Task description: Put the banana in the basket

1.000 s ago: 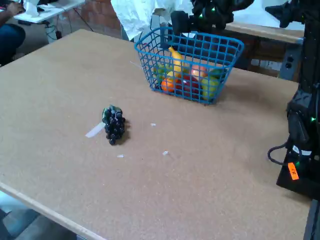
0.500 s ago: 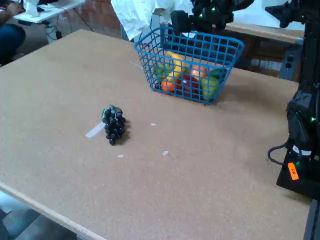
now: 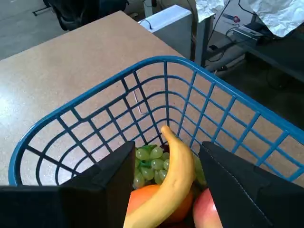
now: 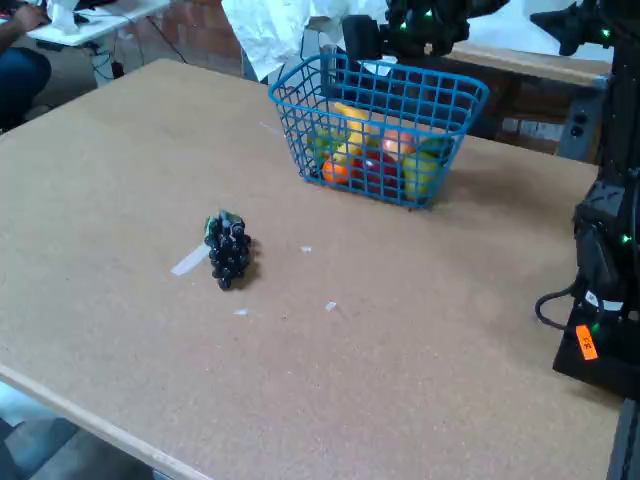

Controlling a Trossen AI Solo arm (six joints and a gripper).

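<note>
Up close in the wrist view, the jaws point(image 3: 166, 185) stand apart over the basket point(image 3: 71, 111), one dark finger on each side of the banana point(image 3: 173, 183), and neither finger clearly touches it. The banana lies inside the basket, its tip up toward the far mesh wall, resting on an orange fruit point(image 3: 147, 199) and beside a red apple point(image 3: 206, 211), with a cluster of green grapes point(image 3: 149, 164) just behind it. In the fixed view the banana point(image 4: 352, 122) shows through the blue mesh of the basket point(image 4: 440, 85) among the other fruit, under the dark arm point(image 4: 400, 25). Well apart from the basket, a dark grape bunch point(image 4: 228, 250) lies on the bench point(image 4: 420, 340), touching a strip of pale tape point(image 4: 188, 262).
</note>
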